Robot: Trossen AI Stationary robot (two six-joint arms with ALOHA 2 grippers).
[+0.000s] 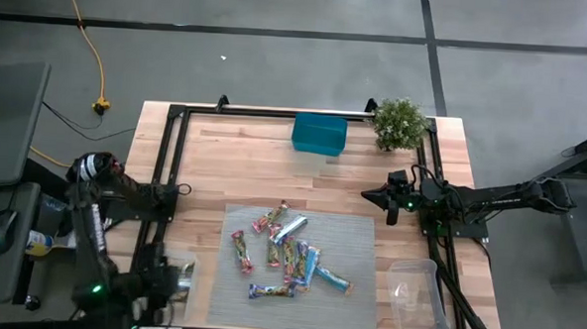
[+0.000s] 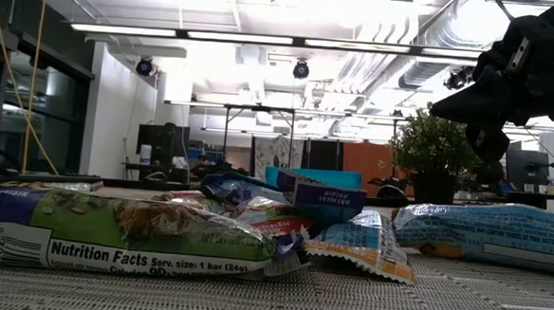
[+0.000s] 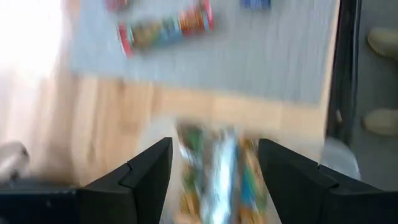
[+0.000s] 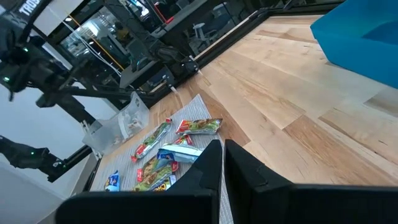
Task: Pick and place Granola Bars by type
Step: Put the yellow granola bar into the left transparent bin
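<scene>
Reading "Nutrition Facts", "1 bar (24g)": nearest granola bar (image 2: 111,232) wrapper.

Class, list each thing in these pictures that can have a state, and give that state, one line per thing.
left gripper: open, over the left tub
right gripper: shut, empty, raised above the table
left tub: holds bars
right tub: looks empty
granola bars: loose pile on the grey mat
teal box: open, at the table's far edge

Nearest green bar wrapper (image 2: 112,230), low view: "Nutrition Facts", "Serv. size: 1 bar (24g)"; other wrappers' print too small to read
</scene>
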